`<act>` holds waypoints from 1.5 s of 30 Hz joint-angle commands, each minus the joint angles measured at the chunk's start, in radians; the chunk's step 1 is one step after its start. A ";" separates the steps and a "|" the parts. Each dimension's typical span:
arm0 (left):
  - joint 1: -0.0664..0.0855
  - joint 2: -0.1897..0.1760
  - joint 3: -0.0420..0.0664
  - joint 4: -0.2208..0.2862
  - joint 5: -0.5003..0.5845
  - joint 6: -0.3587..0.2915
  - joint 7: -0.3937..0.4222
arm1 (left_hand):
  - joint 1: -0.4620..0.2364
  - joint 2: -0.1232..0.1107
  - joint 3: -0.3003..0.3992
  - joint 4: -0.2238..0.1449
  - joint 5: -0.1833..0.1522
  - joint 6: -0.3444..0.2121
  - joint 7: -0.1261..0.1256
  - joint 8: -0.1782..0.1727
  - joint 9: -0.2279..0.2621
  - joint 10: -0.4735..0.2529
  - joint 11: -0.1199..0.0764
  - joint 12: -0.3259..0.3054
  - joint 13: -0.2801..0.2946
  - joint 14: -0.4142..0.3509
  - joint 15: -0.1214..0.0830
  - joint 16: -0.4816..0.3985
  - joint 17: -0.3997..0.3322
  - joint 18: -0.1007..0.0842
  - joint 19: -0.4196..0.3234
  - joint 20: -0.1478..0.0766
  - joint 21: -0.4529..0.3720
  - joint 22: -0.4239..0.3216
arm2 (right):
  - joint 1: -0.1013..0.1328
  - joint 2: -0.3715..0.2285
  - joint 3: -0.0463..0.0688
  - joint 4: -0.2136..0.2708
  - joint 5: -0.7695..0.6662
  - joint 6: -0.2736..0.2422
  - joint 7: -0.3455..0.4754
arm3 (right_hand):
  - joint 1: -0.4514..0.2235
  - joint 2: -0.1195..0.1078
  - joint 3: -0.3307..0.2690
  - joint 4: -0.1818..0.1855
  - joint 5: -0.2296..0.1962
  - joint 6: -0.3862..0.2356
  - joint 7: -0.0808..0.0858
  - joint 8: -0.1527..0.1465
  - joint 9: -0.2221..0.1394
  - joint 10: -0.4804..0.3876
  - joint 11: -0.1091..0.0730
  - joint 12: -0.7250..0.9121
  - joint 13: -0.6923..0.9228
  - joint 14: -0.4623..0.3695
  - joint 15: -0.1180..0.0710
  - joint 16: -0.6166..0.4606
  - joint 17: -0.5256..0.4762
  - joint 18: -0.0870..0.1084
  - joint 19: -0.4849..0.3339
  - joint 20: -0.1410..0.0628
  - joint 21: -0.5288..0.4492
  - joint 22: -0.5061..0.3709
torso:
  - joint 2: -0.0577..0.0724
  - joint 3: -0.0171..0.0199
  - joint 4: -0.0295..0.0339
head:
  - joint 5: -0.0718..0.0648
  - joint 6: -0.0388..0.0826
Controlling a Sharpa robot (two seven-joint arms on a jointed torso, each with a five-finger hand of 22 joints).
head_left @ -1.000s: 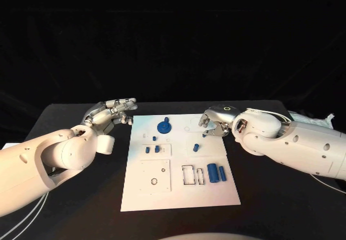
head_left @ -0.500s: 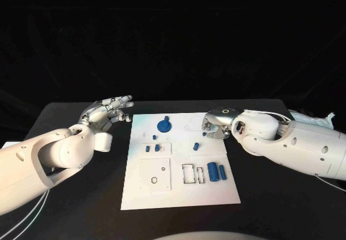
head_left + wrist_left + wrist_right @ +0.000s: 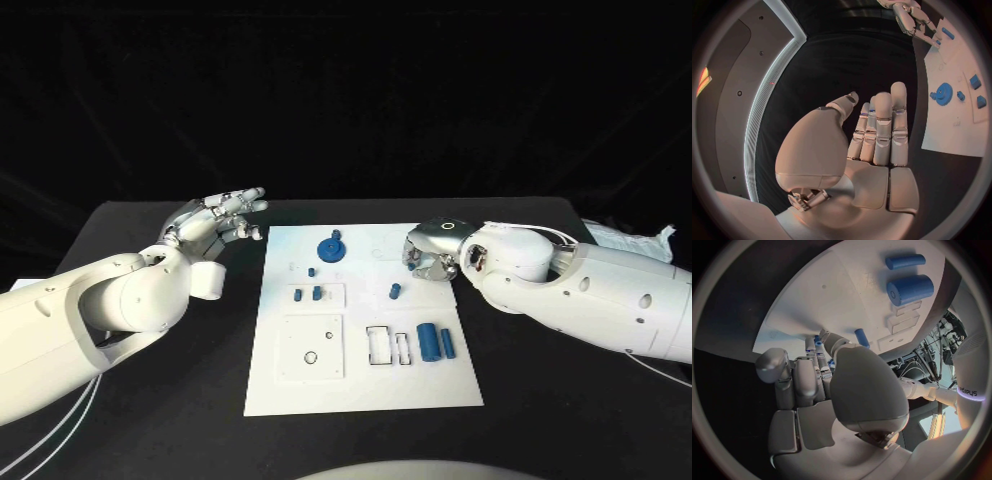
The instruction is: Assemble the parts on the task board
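— What lies on the task board (image 3: 361,385)?
— A blue gear (image 3: 332,249) at its far edge, two blue cylinders (image 3: 437,341) near the right edge.
— And the hands?
— The left hand (image 3: 219,222) is beside the board, fingers apart, empty. The right hand (image 3: 428,255) has dropped lower over the board; its grip I cannot tell.

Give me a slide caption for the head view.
Right robot hand over the white task board beside a blue part; left robot hand open off-board.
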 commanded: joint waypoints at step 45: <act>0.000 -0.001 0.000 0.001 -0.013 0.007 -0.016 | 0.022 0.015 -0.022 -0.009 -0.001 -0.018 0.005 0.002 -0.002 -0.024 0.002 0.016 0.002 -0.011 0.000 -0.001 -0.009 0.019 0.013 0.003 -0.019 -0.011 | 0.002 -0.017 0.009 0.026 0.131 -0.098 -0.028 | -0.028 0.055 0.136 -0.057 -0.027 0.068 -0.004 0.005 0.015 0.078 -0.006 -0.022 -0.053 0.036 -0.010 0.006 0.004 0.009 0.018 -0.006 0.013 0.027 | -0.002 0.0002 -0.0021 | -0.010 -0.013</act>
